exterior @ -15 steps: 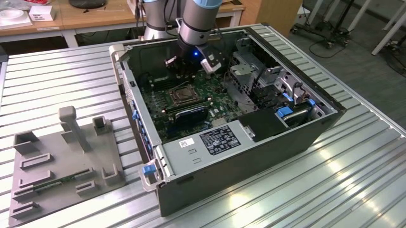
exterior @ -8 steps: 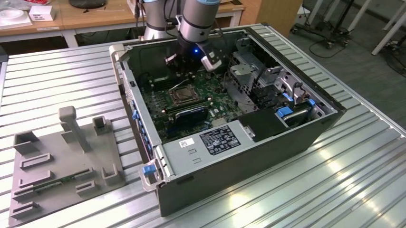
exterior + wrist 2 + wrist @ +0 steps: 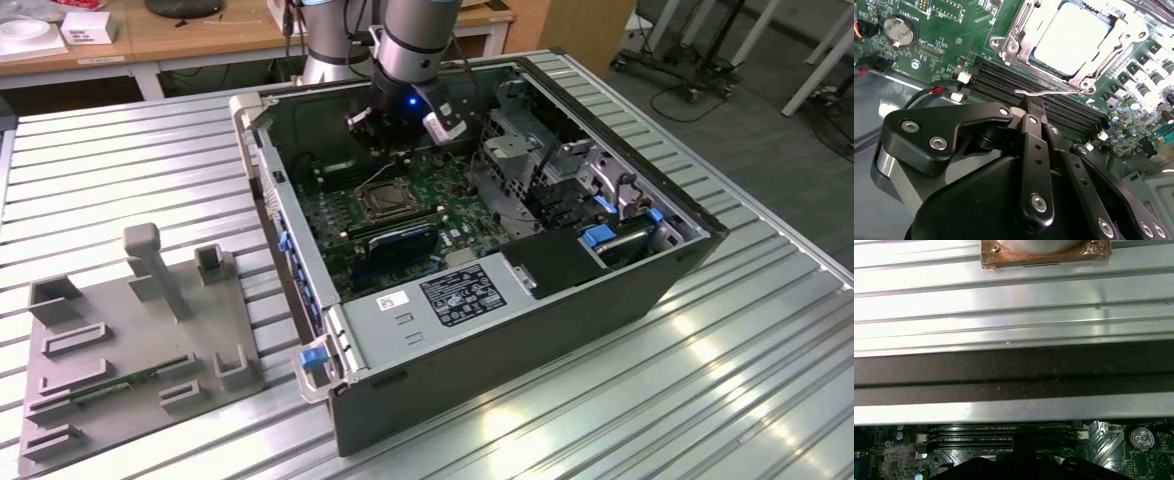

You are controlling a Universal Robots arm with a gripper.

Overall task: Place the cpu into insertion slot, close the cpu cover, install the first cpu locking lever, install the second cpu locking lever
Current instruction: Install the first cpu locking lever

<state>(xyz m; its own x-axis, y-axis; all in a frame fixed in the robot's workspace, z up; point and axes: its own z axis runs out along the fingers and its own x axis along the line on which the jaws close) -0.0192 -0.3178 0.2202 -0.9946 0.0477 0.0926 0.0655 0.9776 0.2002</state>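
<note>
In the second wrist view the cpu (image 3: 1071, 35) lies in the insertion slot (image 3: 1015, 31), its pale metal top showing through the window of the cpu cover (image 3: 1114, 31), which lies flat over it. A thin silver locking lever (image 3: 1054, 91) sticks out from the socket's near corner over the memory slots. My gripper (image 3: 1035, 106) is shut, and its black tips sit right against this lever. Whether they press it I cannot tell. In the exterior view the gripper (image 3: 400, 125) hangs inside the open computer case, just behind the socket (image 3: 380, 200).
Long black memory slots (image 3: 1044, 100) lie between my fingers and the socket. A coin battery (image 3: 899, 29) sits on the green board. The case walls (image 3: 627, 190) and drive cages hem the arm in. A grey fixture (image 3: 134, 350) stands on the ribbed table at the exterior view's left.
</note>
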